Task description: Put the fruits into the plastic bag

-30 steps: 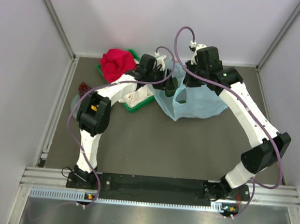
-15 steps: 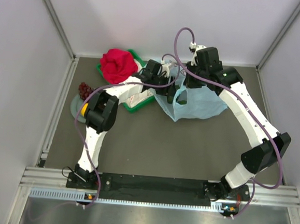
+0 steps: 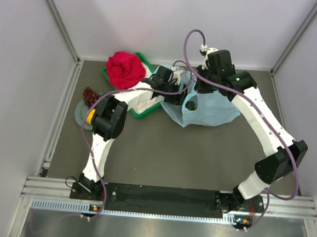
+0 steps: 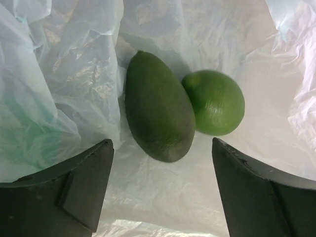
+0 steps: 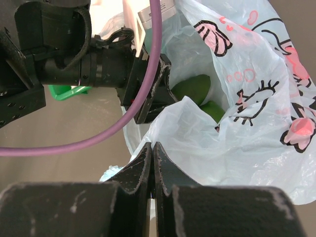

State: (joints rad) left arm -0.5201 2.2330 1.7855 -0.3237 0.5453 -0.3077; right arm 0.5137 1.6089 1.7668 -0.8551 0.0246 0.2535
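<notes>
- I am looking at a green tray (image 3: 141, 114) at the desk's (image 3: 161, 151) rear left, with a red cloth (image 3: 124, 69) bunched on its far end.
- The left arm is reaching across the tray's near corner, covering part of it in the top view.
- A plate (image 3: 80, 111) is sitting by the left wall, well apart from the bag (image 3: 214, 109), and is carrying the grapes (image 3: 89, 95) and the orange (image 3: 90, 115). The left arm's elbow is overlapping the plate's right edge.
- A purple cable (image 5: 156, 29) is looping across the right wrist view, in front of the left wrist.
- The bag is lying at the rear centre, just right of the tray, its length running left to right, with the mouth facing left.
- The right fingers (image 5: 140, 168) are pressing together, pinching a fold of the bag's rim.
- The left fingers (image 4: 74, 197) are standing spread inside the bag's mouth, gripping nothing.
- The avocado (image 4: 158, 113) is lying on the bag's inner film just beyond those fingers. In the left wrist view its long axis is running steeply from upper left to lower right, with the lower end pointing at the gap between the fingers.
- The lime (image 4: 216, 101) is resting against the avocado's right flank, touching it.
- In the right wrist view a raised fold of film is hiding part of both green fruits.
</notes>
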